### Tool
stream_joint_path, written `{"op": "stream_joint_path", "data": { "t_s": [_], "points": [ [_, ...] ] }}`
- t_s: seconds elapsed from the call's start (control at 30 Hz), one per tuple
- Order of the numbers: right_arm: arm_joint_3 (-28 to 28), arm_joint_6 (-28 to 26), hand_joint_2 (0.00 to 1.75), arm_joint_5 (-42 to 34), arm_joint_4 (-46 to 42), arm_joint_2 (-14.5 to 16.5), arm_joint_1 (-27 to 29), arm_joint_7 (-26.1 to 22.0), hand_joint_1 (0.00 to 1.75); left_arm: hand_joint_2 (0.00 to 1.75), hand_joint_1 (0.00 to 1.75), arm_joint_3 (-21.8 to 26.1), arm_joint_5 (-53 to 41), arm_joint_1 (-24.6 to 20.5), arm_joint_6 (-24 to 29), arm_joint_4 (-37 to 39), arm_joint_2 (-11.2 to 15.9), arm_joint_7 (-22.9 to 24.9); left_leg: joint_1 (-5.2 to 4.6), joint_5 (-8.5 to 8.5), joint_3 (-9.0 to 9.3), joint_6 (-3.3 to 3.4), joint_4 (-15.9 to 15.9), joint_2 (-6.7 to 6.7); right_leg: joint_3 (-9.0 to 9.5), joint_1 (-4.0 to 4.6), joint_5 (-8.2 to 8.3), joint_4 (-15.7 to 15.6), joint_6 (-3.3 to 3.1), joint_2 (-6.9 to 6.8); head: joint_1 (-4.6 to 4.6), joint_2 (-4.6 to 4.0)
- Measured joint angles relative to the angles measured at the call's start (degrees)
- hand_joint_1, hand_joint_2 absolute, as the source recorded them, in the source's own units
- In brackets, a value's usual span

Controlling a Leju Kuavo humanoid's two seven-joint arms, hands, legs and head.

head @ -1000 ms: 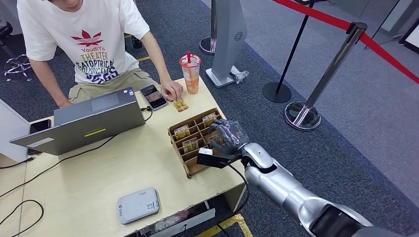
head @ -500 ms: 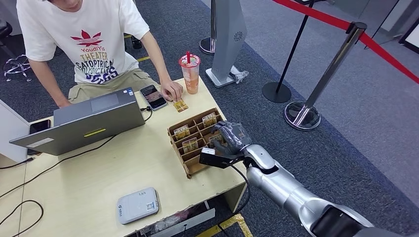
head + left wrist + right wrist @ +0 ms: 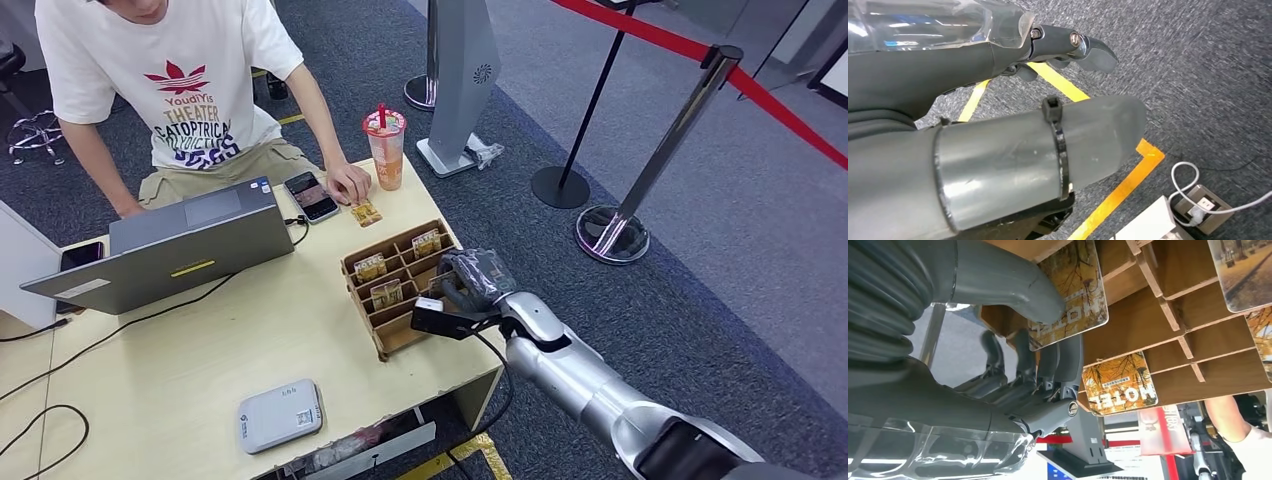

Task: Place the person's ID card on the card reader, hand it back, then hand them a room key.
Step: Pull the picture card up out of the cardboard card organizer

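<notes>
While the ID card [image 3: 365,213] lies on the table by the person's hand [image 3: 347,181], seemingly returned, the step in hand looks like the last one: fetching a room key. The right hand [image 3: 470,277] is at the near right corner of the wooden key rack [image 3: 390,335], and the right wrist view shows its thumb and fingers [image 3: 1058,360] pinching one room key card [image 3: 1070,290] marked HOTEL, apparently just above its slot. Another key card [image 3: 1118,382] stands in a neighbouring compartment. The left hand [image 3: 1068,47] hangs beside the body over carpet, fingers loosely curled and holding nothing.

Next, the card probably needs lifting straight up until it clears the thin wooden dividers, then carrying across the rack toward the person. The dividers are close on either side of the card, so a tilted pull could snag it or shift the light rack. The rack sits near the table's right edge [image 3: 480,360], leaving little room on that side. Toward the person, the drink cup [image 3: 385,148], the phone [image 3: 311,196] and the laptop [image 3: 170,255] crowd the far side; the open path runs over the rack.
</notes>
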Motion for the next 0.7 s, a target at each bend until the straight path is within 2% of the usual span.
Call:
{"op": "stream_joint_path", "data": {
  "t_s": [0.17,0.37,0.53,0.7],
  "points": [
    [-0.4,0.5,1.75,-0.1,0.0,0.0,0.0,0.0,1.52,0.0,0.0,0.0,0.2,-0.4,-0.3,0.4,0.1,-0.9,0.0,0.0,0.03,0.0,0.0,0.04,0.01,0.0,0.0,0.0,0.0,0.03,0.0,0.0],
    [-0.7,1.6,1.75,-0.2,0.2,0.0,-0.2,-0.2,1.57,0.0,0.0,2.8,0.4,-3.1,-1.6,5.8,0.8,-3.6,0.01,0.0,0.05,0.0,0.0,0.05,0.03,0.01,0.01,0.0,0.0,0.05,0.0,0.0],
    [-0.9,2.5,1.75,-1.0,0.6,0.0,-0.6,-0.5,1.56,0.0,0.0,6.4,-0.3,-4.2,-2.4,9.2,1.1,-2.3,0.0,0.0,0.07,0.0,0.0,0.07,0.05,0.0,0.01,0.0,0.0,0.06,0.01,0.0],
    [-1.1,6.2,1.75,-4.4,1.1,-0.1,-1.9,-2.2,1.54,0.0,0.0,10.0,-2.2,-5.0,-3.3,11.3,1.2,-0.7,0.0,0.0,0.08,0.0,0.0,0.11,0.05,0.0,0.01,0.0,0.0,0.09,0.0,0.0]
  ]
}}
